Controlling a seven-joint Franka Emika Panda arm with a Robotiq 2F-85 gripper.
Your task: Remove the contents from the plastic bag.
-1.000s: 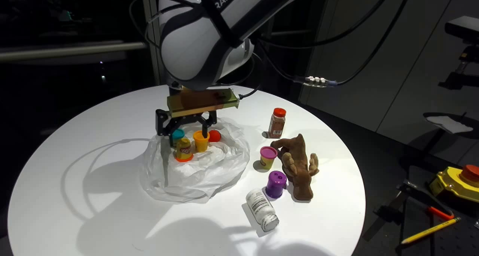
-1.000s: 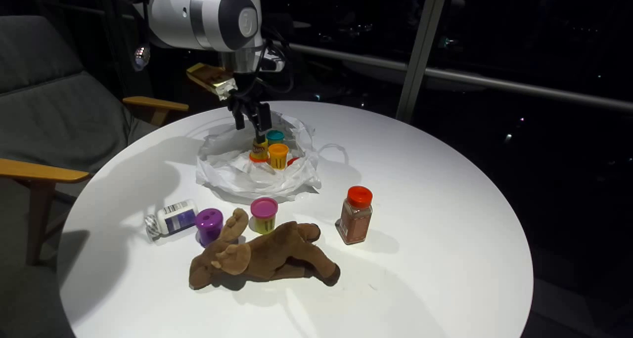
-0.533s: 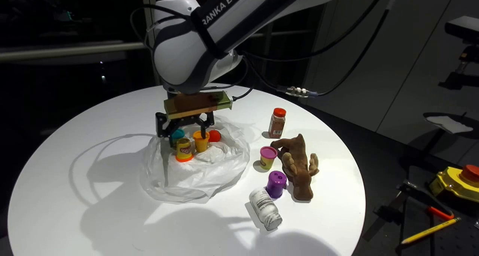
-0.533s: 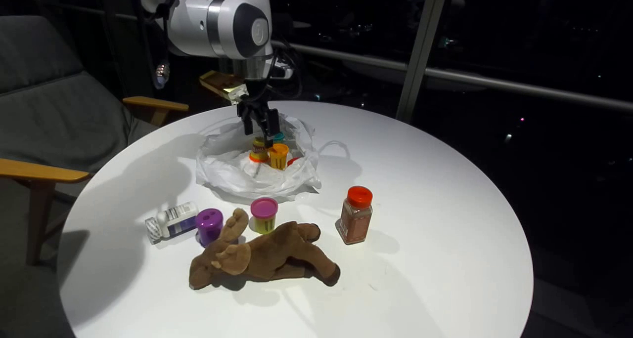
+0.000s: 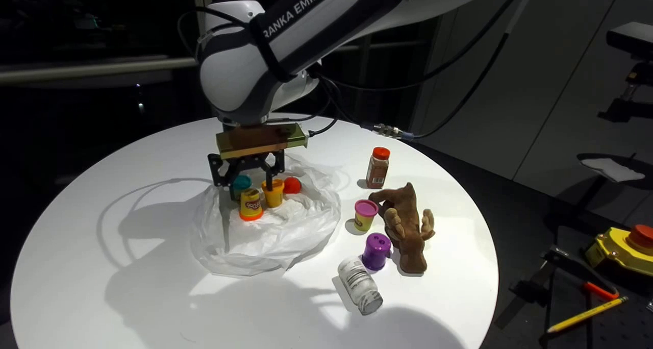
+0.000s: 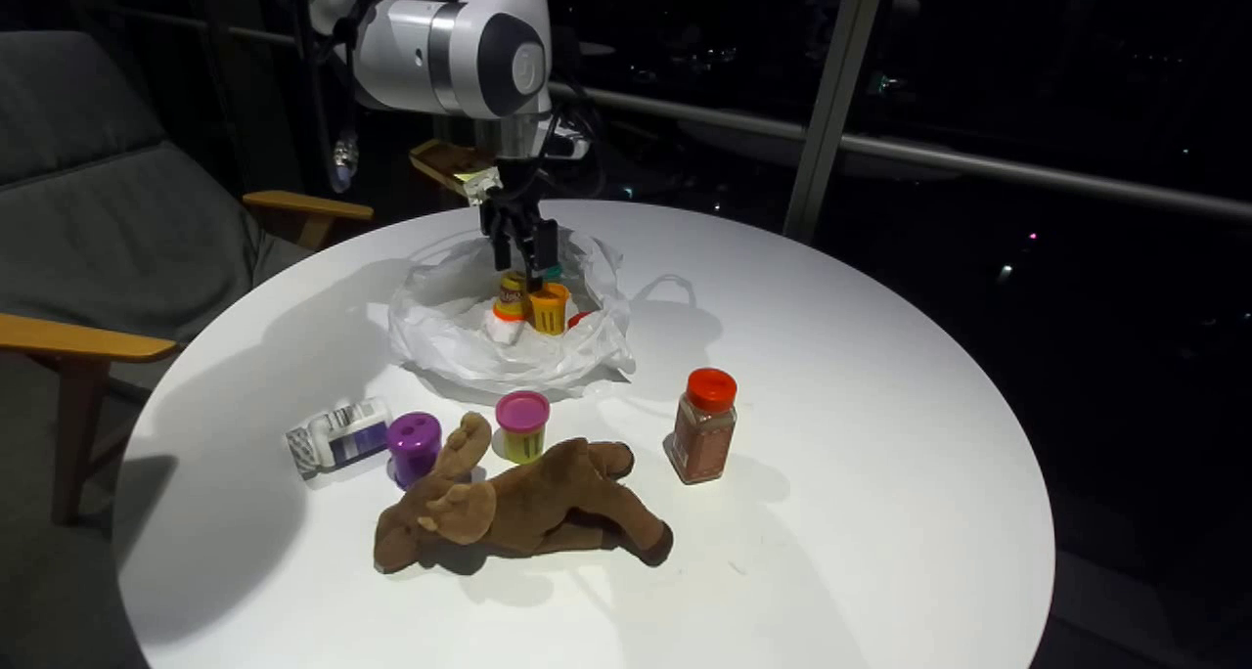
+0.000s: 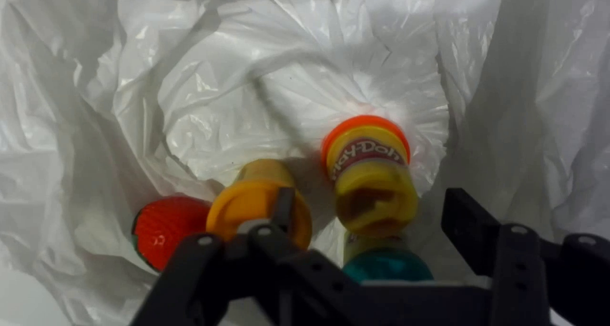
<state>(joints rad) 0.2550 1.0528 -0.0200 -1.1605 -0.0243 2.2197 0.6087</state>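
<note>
Bag (image 6: 440, 351) toward far edge of table (image 6: 851, 376) in exterior view. Left inside: yellow tub (image 7: 374, 173), orange tub (image 7: 250, 197), teal tub (image 7: 388, 265), red ball (image 7: 169, 226). Gripper (image 7: 369, 211) spread wide by tub tops, nothing held; orange-tub contact unclear. Out, near-edge side: toy moose (image 6: 548, 498), jar (image 6: 704, 437), pink-lidded tub (image 6: 523, 426), purple pot (image 6: 415, 447), bottle (image 6: 347, 434). Looks past halfway. Wrist view shows ball's green edge; exterior view, only sliver of ball (image 6: 578, 319).

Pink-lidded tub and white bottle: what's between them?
The purple container stands between the pink-lidded tub and the white bottle; both exterior views show it.
</note>
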